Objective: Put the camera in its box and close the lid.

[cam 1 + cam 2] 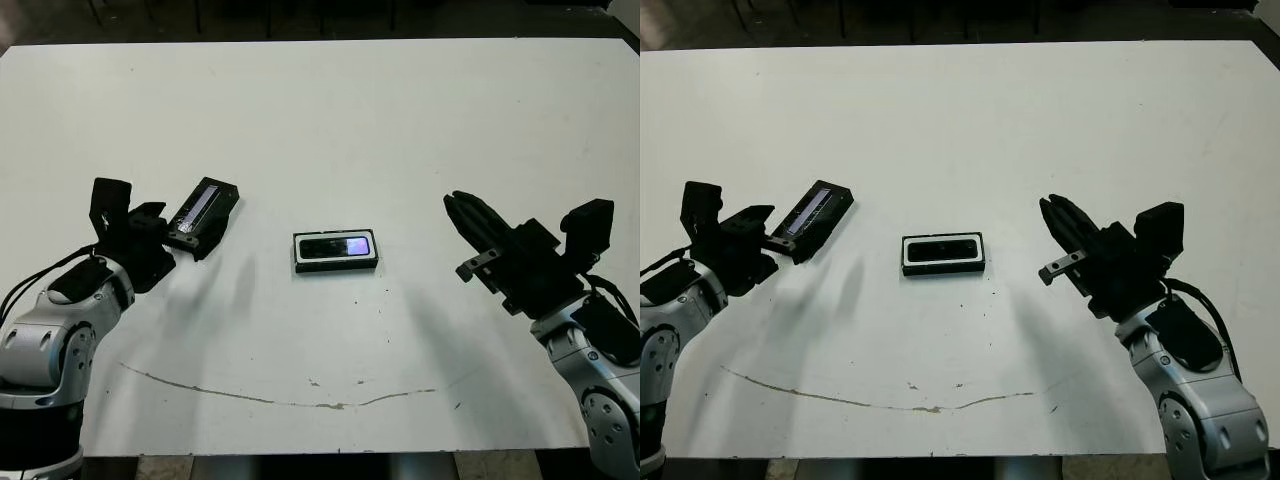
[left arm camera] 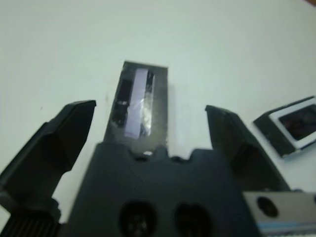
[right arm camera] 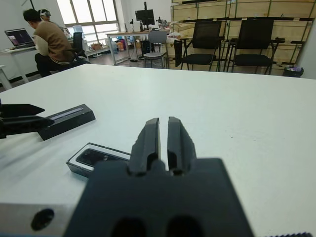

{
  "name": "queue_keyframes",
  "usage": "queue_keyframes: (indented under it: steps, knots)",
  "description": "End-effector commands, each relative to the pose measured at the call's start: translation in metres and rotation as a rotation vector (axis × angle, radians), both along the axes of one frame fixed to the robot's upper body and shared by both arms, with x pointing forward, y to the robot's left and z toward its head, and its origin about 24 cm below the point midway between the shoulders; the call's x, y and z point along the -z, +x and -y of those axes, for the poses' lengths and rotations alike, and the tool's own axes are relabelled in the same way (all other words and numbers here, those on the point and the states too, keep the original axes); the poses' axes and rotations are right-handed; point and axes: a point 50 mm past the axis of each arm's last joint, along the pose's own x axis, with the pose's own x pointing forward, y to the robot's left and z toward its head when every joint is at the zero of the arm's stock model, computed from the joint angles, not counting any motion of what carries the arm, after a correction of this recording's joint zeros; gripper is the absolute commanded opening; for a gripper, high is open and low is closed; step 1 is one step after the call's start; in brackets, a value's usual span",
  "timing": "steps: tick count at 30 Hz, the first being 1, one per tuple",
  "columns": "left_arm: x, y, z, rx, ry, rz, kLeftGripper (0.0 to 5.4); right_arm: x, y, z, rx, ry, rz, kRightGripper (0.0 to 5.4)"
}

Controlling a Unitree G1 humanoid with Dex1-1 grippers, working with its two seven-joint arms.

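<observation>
White table [image 1: 320,120]: 1 box [image 1: 336,251] at centre, lying flat, black rim with white lining; 1 camera [image 1: 338,246] seated inside it, glossy face up, reflecting blue-purple; 1 lid [image 1: 203,217] lying apart to the box's left, window strip up, its near end between the spread fingers of the left gripper [image 2: 148,129], no clamping visible; right gripper [image 3: 164,140] clenched on nothing, well right of the box; 2 people beyond the table.
</observation>
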Motion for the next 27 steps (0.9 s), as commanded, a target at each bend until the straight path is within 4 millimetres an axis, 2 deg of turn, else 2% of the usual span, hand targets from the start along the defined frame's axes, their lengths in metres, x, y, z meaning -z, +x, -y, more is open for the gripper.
queue_keyframes:
  steps: [1, 17, 27]
  knots:
    - [0.012, -0.003, -0.006, -0.036, 0.037, -0.065, 5.38, 0.004, -0.002, 0.002, 0.000, 0.015, -0.020, 0.00]
    - [0.029, -0.001, -0.014, -0.055, 0.115, -0.116, 5.38, 0.008, -0.003, 0.006, 0.010, -0.012, -0.028, 0.00]
    - [0.036, 0.001, -0.011, -0.092, 0.046, -0.121, 5.38, 0.003, -0.009, 0.003, -0.014, 0.021, -0.032, 0.00]
